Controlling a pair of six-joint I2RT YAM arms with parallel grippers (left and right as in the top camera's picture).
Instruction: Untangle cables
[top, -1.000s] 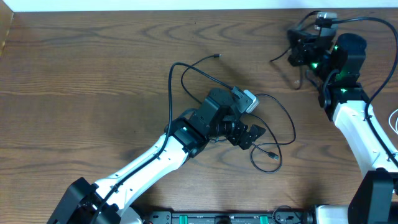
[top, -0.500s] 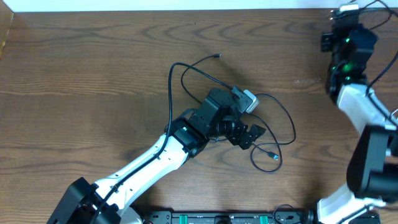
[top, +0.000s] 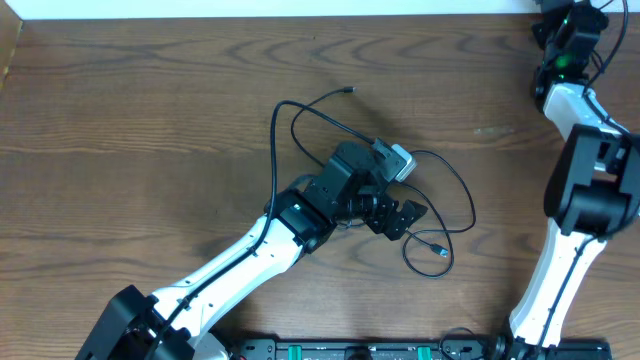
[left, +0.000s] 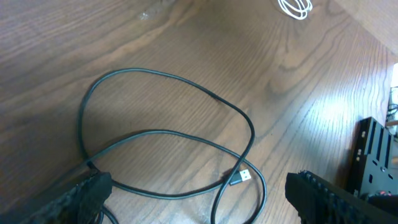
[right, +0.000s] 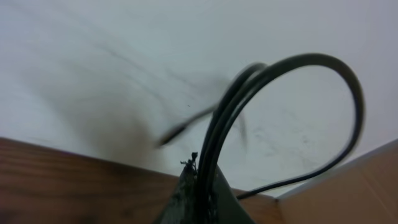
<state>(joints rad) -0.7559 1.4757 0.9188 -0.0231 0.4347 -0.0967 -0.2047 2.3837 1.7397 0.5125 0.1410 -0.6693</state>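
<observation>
The left gripper (top: 398, 218) is hanging over the middle of the wooden table (top: 150, 120) with its jaws spread wide and nothing between them. Right under it a thin black cable (left: 161, 74) is lying flat on the wood. The cable is curling into one big open loop just ahead of the gripper, and a second strand is crossing through that loop. Its small silver-tipped plug (left: 239, 177) is resting on the wood well below the two spread fingers, touching neither. From overhead, the same cord is also running out behind the gripper in another long arc, ending in a small plug tip well away from it. A white cable (left: 296, 7) is sitting in a tight little coil far ahead of the left gripper, well apart from the black one. Far off toward the back corner, the right gripper (right: 198, 186) is pinching shut on a glossy dark cable (right: 292, 62), which is arching up in a doubled bend against the pale wall.
</observation>
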